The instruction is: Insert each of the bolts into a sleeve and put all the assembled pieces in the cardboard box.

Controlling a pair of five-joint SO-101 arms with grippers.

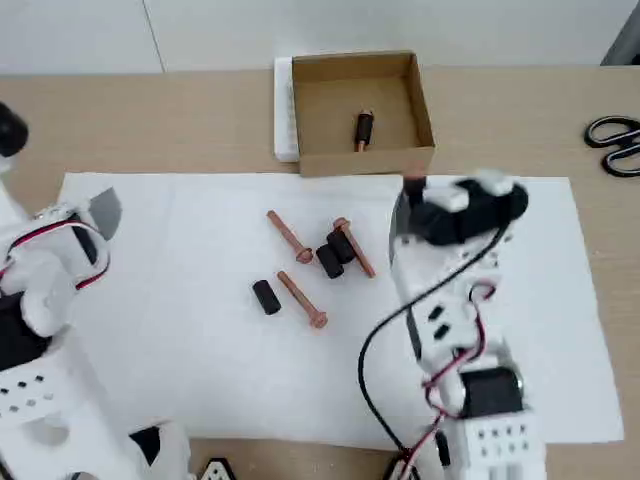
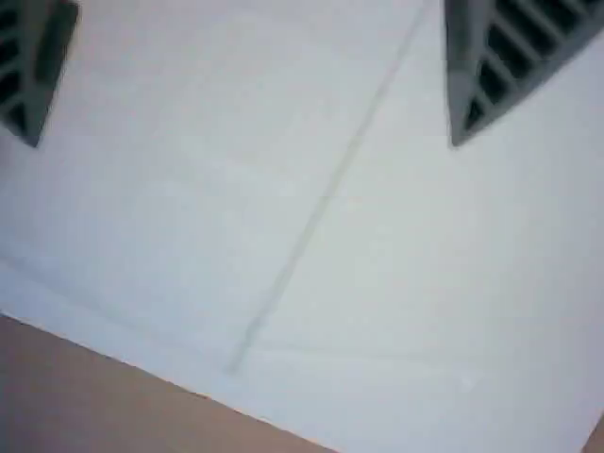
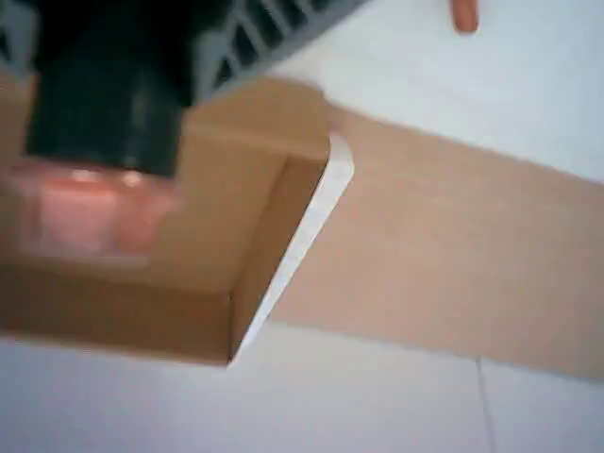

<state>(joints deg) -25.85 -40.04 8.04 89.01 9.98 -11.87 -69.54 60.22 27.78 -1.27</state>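
Note:
The cardboard box [image 1: 420, 105] stands at the table's far middle with one assembled bolt and sleeve [image 1: 363, 130] lying inside. My right gripper [image 1: 413, 192] hangs just in front of the box's near right corner. In the right wrist view, that gripper [image 3: 123, 57] is shut on a black sleeve with a copper bolt head [image 3: 94, 151] over the box's wall [image 3: 255, 255]. On the white paper lie a bolt [image 1: 290, 237], another bolt [image 1: 302, 300], a third bolt [image 1: 355, 248] beside two black sleeves [image 1: 335, 255], and a lone sleeve [image 1: 265, 297]. My left gripper [image 1: 95, 225] [image 2: 243, 132] is open over bare paper at the left.
White paper [image 1: 200, 370] covers the table's middle. A white block [image 1: 285, 110] leans on the box's left side. Black scissors [image 1: 615, 140] lie at the far right edge. A bolt's end [image 3: 462, 14] shows on the paper in the right wrist view.

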